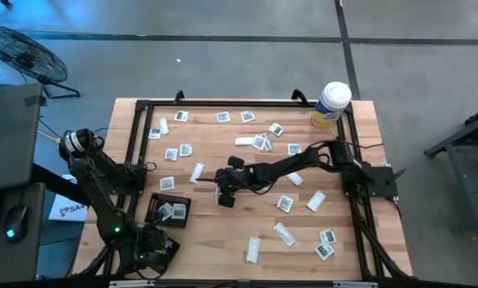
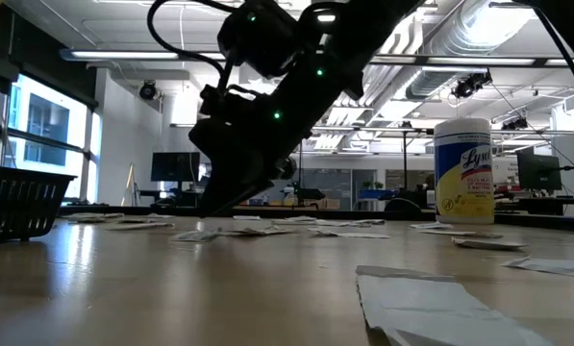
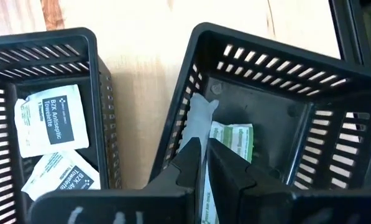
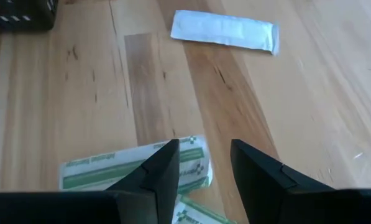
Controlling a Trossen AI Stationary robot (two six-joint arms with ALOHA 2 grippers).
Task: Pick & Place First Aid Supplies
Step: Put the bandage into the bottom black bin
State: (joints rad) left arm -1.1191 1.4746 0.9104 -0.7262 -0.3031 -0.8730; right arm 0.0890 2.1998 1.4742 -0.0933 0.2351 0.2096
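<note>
First aid supplies lie scattered flat on the wooden table [image 1: 247,232]: white pads, strip wrappers and green-printed packets. My right gripper [image 4: 204,165] is open at mid-table [image 1: 223,194], slanting down just over a green-and-white packet [image 4: 132,169]. That packet lies under one finger, and I cannot tell whether the finger touches it. A white strip wrapper [image 4: 225,30] lies beyond it. My left gripper [image 3: 204,158] is at the table's near left [image 1: 160,242], over a black mesh tray [image 3: 278,93] that holds a green packet [image 3: 232,140]. It is shut on a narrow white strip wrapper. My left gripper pinches the narrow white strip wrapper between its two fingers. The fingers point steeply down from above. The wrapper's free end [image 3: 201,115] sticks out past the fingertips into the tray, close to its mesh wall. How far back it reaches between the fingers does not show.
A second black mesh tray [image 3: 48,68] beside the first holds white antiseptic pads [image 3: 51,118]. A white canister with a yellow label [image 1: 332,104] stands at the far right corner. A black frame [image 1: 239,104] runs along the table's edges. Bare wood lies between the loose packets.
</note>
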